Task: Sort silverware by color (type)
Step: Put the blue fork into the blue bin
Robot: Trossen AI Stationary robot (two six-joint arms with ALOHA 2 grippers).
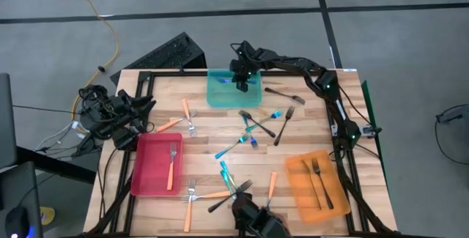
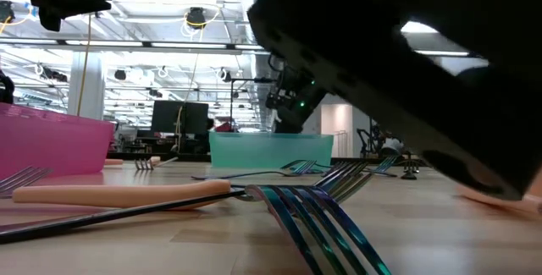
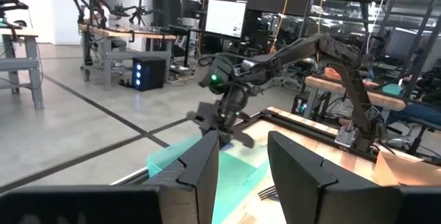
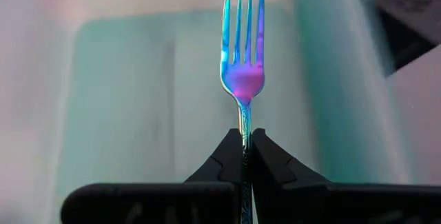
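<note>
Tines of a blue fork (image 4: pixel 242 38) are pointing away from my right pincer (image 4: pixel 245 141), whose two fingers are pinching shut on its thin handle; the lower handle is disappearing between the dark pads. Below the fork the teal tray (image 4: pixel 117 107) is showing only as a soft blur, so I am not making out whether anything is lying in it. From above, my right pincer (image 1: pixel 241 77) is hanging over that teal tray (image 1: pixel 220 95) at the far edge of the counter (image 1: pixel 205 132), and the arm is covering most of the tray's far side.

My left pincer (image 3: pixel 241 165) is waiting by the counter's left edge, near the red tray (image 1: pixel 150 172), with a clear gap standing between its two fingers.

One orange-handled fork (image 1: pixel 171 166) is lying in the red tray, and one dark fork is lying in the orange tray (image 1: pixel 297 187). The rest are scattered on the bare wood: a loose cluster of blue forks (image 1: pixel 253 129) mid-counter crossing dark ones, and more orange-handled ones (image 1: pixel 192 194) toward the near edge. A dark object at the near edge is hiding the forks there, and it is filling the right of the low view too.
</note>
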